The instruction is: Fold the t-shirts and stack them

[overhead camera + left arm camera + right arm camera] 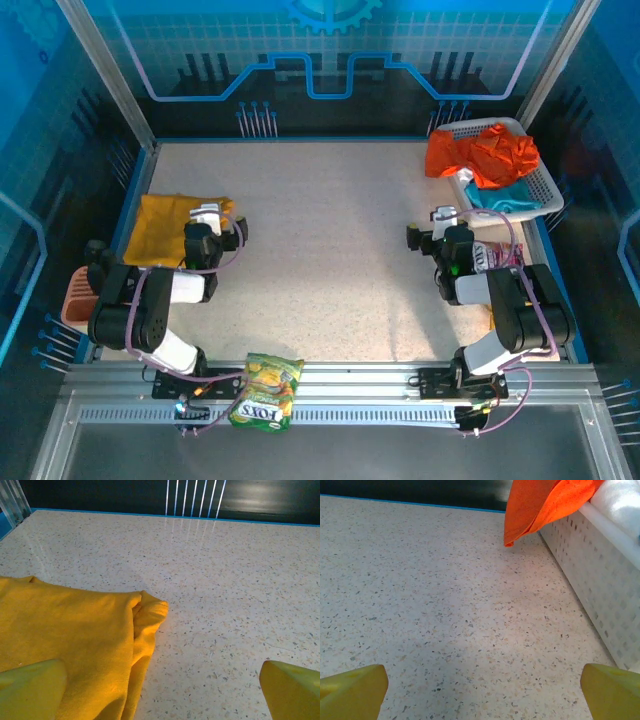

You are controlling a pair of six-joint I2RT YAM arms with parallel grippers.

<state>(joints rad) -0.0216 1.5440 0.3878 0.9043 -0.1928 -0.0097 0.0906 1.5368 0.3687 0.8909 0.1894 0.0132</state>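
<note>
The mustard-yellow t-shirt [160,230] lies folded on the table at the left. In the left wrist view its right edge [75,640] runs between my left gripper's fingers. My left gripper [220,222] [162,692] hovers open over that edge, gripping nothing. The bright orange t-shirt [480,152] is crumpled in a white basket [548,192] at the back right. One corner of the orange t-shirt [540,510] hangs over the basket wall [590,570]. My right gripper [432,230] [482,692] stands open over bare table, just left of the basket.
A teal cloth [505,204] also lies in the basket, and white fabric [625,500] shows over its rim. A snack bag [266,390] rests on the front rail between the arm bases. A small orange bin [76,296] sits off the table's left edge.
</note>
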